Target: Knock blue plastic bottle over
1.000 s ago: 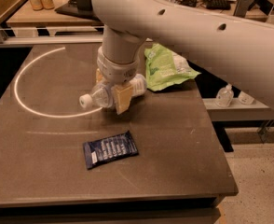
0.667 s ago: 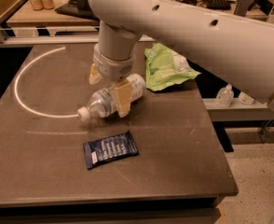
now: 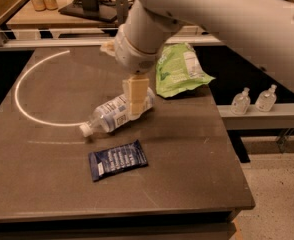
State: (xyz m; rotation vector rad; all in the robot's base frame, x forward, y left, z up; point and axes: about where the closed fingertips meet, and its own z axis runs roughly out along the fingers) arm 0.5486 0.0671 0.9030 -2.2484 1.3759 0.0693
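While a white arc [image 3: 18, 86] curves across the left of the dark table [image 3: 187, 159], the blue plastic bottle [image 3: 109, 116] lies on its side near the table's middle, its white cap [image 3: 85, 130] pointing toward the front-left and touching the arc's end. A dark blue packet [image 3: 118, 160] lies flat just in front of it. Over the bottle's far end hangs the gripper [image 3: 136, 101], reaching down from the pale arm [image 3: 222, 19] and crossing the bottle's body; it is open, not clamped on the bottle. Right of it lies a crumpled green bag [image 3: 179, 71]. Two small pump-top bottles [image 3: 253, 100] stand on a ledge off the table's right edge.
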